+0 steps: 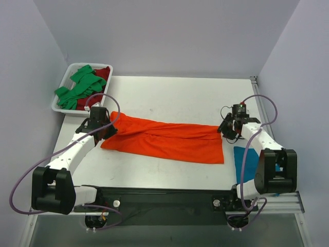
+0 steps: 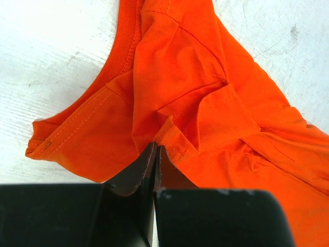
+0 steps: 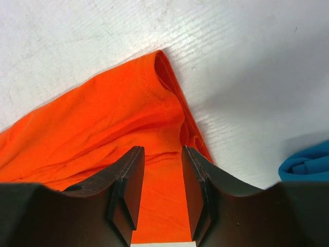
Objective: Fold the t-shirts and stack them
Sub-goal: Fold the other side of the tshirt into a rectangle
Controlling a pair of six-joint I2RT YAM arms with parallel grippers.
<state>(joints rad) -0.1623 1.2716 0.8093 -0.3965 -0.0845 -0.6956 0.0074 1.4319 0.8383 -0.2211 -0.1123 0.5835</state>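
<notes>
White tray (image 1: 66, 77), far-left desk (image 1: 169, 98) corner: green t-shirt (image 1: 79, 88) and dark red t-shirt (image 1: 104, 73) bunched inside. Orange t-shirt (image 1: 169, 140) lies across the desk, left gripper (image 2: 156, 149) pinched tight on its left end, right gripper (image 3: 163, 152) jaws partly apart over its right hem, holding nothing. Teal t-shirt (image 1: 247, 162) at near right.

We find the spread shirt (image 1: 164, 140) lying across the middle of the bench (image 1: 180, 98), a tray (image 1: 55, 106) holding heaped shirts (image 1: 82, 87) at the far left corner, and a lone shirt (image 1: 238, 162) at the near right.
</notes>
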